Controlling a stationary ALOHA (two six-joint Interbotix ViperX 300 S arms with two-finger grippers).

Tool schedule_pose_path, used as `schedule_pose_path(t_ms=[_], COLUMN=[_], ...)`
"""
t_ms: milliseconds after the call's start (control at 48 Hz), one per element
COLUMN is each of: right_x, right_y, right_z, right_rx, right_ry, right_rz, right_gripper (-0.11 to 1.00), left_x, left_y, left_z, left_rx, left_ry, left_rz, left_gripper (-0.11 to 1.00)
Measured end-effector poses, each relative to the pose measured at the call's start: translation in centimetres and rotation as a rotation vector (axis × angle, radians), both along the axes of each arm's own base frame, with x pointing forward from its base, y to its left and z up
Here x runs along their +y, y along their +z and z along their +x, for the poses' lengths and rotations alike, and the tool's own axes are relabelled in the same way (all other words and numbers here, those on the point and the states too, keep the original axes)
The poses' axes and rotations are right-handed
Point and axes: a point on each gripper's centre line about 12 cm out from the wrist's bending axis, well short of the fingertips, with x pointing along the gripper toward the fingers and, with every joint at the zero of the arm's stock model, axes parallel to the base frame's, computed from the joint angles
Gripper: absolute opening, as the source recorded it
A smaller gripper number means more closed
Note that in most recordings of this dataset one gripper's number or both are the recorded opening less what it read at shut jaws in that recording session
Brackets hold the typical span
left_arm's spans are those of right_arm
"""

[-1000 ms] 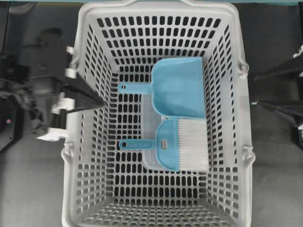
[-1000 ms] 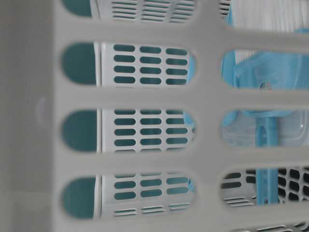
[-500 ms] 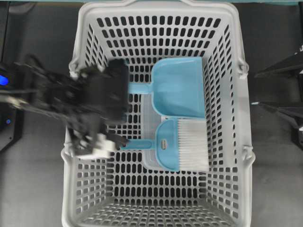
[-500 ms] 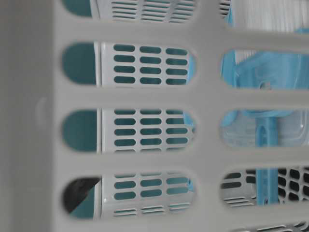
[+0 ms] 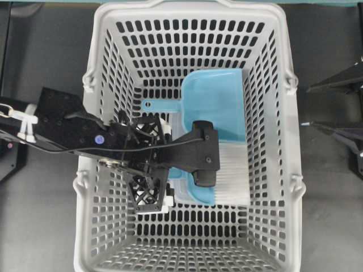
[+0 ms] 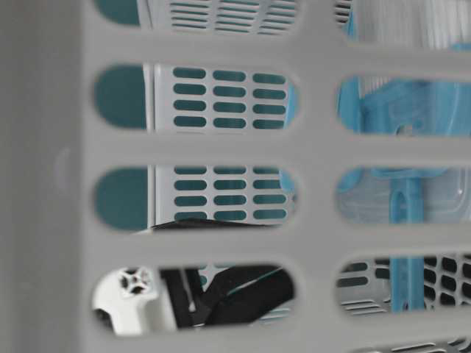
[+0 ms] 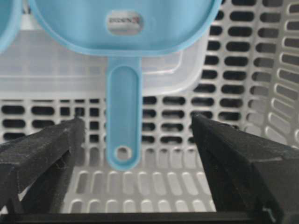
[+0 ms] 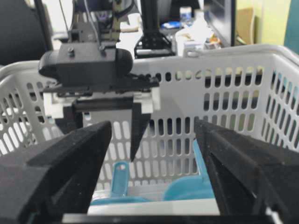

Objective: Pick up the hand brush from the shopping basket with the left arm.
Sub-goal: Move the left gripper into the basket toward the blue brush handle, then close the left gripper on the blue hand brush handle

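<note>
Here the left gripper [image 7: 135, 140] is spread wide inside the basket [image 5: 102, 221], the brush [image 7: 124, 126] handle lying between its fingers, untouched.

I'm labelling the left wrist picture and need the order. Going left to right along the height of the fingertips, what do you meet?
One black finger → the hand brush handle, standing free in the gap → the other black finger, all over the shopping basket floor.
</note>
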Motion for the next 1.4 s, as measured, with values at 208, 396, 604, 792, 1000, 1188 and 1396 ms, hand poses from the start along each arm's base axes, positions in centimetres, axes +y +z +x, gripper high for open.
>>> schedule_pose_path(t_ms=[208, 396, 604, 792, 1000, 1188, 1396], right_x=[0.0, 0.0, 0.0, 0.0, 0.0, 0.0, 0.1], right_y=[0.0, 0.0, 0.0, 0.0, 0.0, 0.0, 0.0], right_z=[0.0, 0.0, 0.0, 0.0, 0.0, 0.0, 0.0], right_rx=[0.000, 0.000, 0.000, 0.000, 0.000, 0.000, -0.002], right_ry=[0.000, 0.000, 0.000, 0.000, 0.000, 0.000, 0.005], right_rz=[-0.002, -0.002, -0.002, -0.002, -0.003, -0.002, 0.000], right_gripper=[0.70, 0.70, 0.70, 0.70, 0.70, 0.70, 0.70], left_x=[-0.4, -0.3, 0.0, 0.6, 0.6, 0.5, 0.7], left_y=[-2.6, -4.4, -5.6, -6.6, -7.0, -6.8, -5.0], left_z=[-0.2, -0.2, -0.2, -0.1, -0.1, -0.1, -0.2], left_rx=[0.063, 0.089, 0.101, 0.088, 0.076, 0.071, 0.033], left_ry=[-0.008, -0.018, -0.014, 0.001, -0.002, -0.005, -0.001], left_rz=[0.011, 0.018, 0.022, 0.017, 0.016, 0.015, 0.010], left_gripper=[0.90, 0.89, 0.89, 0.88, 0.76, 0.26, 0.26])
